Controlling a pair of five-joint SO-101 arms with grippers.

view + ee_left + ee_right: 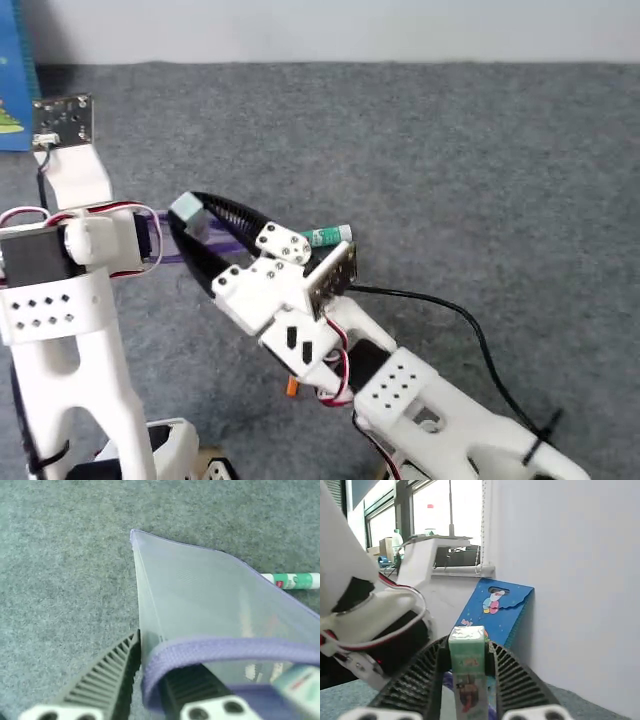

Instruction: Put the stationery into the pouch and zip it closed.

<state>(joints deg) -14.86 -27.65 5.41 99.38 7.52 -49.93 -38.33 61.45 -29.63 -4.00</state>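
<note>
The pouch (200,600) stands open on the grey mat (480,150), at about 9 o'clock from the middle of the high view. The left gripper (150,660) has one finger outside the wall and one inside, pinched on the purple rim so the mouth stays up and open. The right gripper (467,650) is clamped on a small green-and-white block (467,665), a finger on each side. From above, the block (185,209) sits at the gripper's tip, just over the purple edge of the pouch (215,238). In the left wrist view the block (300,685) hangs right at the mouth, not yet inside.

A green-and-white stick (328,236) lies on the mat at 3 o'clock from the pouch, just beside its far edge and outside it (295,580). Pale orange and white shapes show through the clear wall; they may be items already inside, but the view is too hazy to be sure.

By my reading the task is partway through. The block is about to be dropped in, the stick has to follow, and the zip is not yet drawn.
</note>
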